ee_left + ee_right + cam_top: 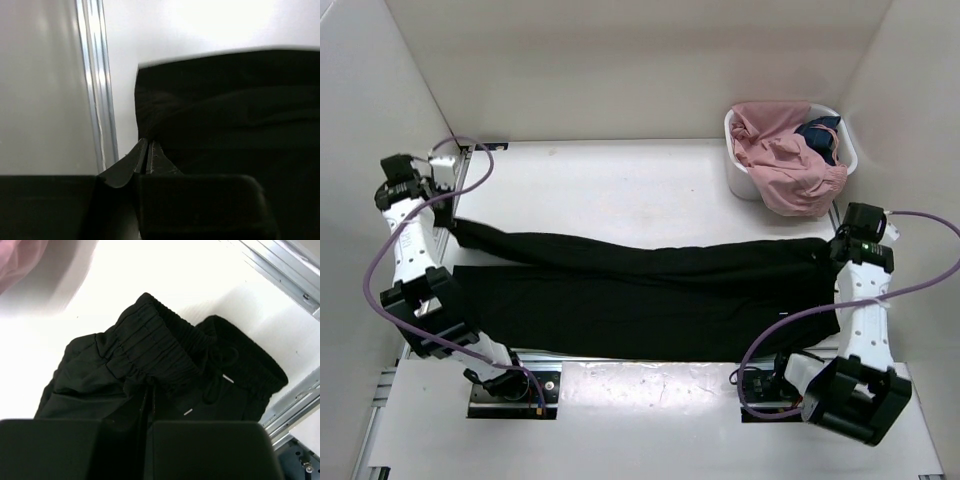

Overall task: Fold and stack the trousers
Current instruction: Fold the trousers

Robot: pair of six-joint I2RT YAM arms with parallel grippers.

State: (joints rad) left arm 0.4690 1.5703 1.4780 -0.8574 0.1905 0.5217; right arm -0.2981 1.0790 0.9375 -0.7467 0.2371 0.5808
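The black trousers (pixel 640 290) lie stretched across the table, legs to the left and waistband to the right, one leg held up by both grippers, not yet folded over the other. My left gripper (pixel 448 215) is at the leg end. In the left wrist view it (pixel 149 145) is shut, its tips pinching the edge of the trousers (pixel 225 110). My right gripper (pixel 835 250) is at the waistband. In the right wrist view it (pixel 150 390) is shut on the gathered elastic waistband (pixel 150 340), and the drawstring (pixel 220 365) lies beside it.
A white basket (pixel 735 165) at the back right holds a pink garment (pixel 785 165) and a small dark blue garment (pixel 820 135). Aluminium rails run along the left wall (pixel 97 100) and the right side (pixel 280 265). White walls enclose the table.
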